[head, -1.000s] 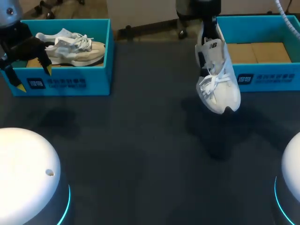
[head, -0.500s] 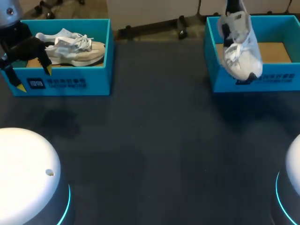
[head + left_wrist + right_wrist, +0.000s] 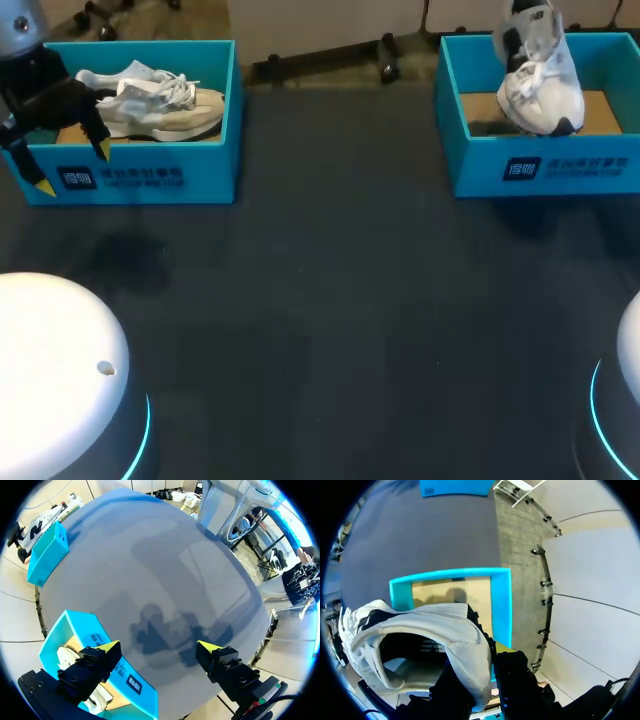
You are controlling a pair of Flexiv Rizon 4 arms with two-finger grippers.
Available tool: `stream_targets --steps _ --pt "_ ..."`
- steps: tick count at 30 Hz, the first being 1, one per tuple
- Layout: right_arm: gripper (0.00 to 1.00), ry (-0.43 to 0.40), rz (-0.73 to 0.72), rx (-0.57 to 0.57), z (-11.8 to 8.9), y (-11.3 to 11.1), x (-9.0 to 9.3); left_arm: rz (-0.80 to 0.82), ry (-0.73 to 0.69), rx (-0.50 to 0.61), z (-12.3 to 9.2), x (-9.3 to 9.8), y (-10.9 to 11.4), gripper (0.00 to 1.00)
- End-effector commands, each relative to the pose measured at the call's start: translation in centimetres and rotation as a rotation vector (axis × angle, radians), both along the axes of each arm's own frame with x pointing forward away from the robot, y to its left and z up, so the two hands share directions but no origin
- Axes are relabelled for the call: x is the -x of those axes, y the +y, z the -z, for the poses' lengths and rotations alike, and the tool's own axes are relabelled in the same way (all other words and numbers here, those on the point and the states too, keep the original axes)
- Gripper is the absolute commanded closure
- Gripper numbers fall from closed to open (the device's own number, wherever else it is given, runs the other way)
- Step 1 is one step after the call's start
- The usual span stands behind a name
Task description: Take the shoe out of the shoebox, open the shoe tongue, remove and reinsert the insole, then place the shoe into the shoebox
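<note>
Upper right, the right gripper [image 3: 490, 666] was clamped on the white shoe [image 3: 541, 82] by its heel, toe-down over the blue box [image 3: 560, 170], apparently ready to set it inside, while upper left the left gripper [image 3: 72, 166] hung open, holding nothing.

The left claw [image 3: 159, 646] is built of black fingers [image 3: 90, 667], studded with screws and tipped in yellow. White domed bases [image 3: 60, 370] are ringed with cyan light.

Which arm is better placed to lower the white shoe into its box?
Right: the right gripper holds the white shoe over the right shoebox; the left gripper is open beside the other shoebox.
</note>
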State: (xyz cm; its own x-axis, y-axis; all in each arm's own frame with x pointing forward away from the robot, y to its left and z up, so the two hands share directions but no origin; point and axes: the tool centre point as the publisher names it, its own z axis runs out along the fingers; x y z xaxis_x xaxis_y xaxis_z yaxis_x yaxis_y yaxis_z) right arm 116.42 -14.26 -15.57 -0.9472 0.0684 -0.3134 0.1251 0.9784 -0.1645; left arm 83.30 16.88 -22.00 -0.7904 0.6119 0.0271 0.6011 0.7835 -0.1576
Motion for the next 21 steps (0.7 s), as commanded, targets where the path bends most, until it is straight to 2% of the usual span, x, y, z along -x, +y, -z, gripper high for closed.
stream_targets --steps 1,3,8,9,13,21 --pt "1.00 0.086 0.008 -0.034 0.6 -2.0 -1.6 0.001 0.001 -0.002 -0.1 0.0 0.0 0.00" --pt "1.00 0.106 0.002 -0.049 1.2 -3.0 -1.8 0.001 0.001 -0.002 -0.1 0.0 0.0 0.00" --pt "1.00 0.118 0.067 -0.111 3.0 -7.4 -1.6 0.001 0.001 -0.002 -0.1 0.0 0.0 0.00" --pt "1.00 0.117 0.076 -0.116 3.0 -7.5 -1.5 0.001 0.001 -0.002 -0.1 0.0 0.0 0.00" --pt "1.00 0.113 0.340 -0.172 3.4 -10.6 -0.5 0.001 0.001 -0.002 -0.1 0.0 0.0 0.00" --pt "1.00 0.049 0.787 -0.226 3.3 -14.1 1.6 0.001 0.001 -0.002 -0.1 0.0 0.0 0.00"
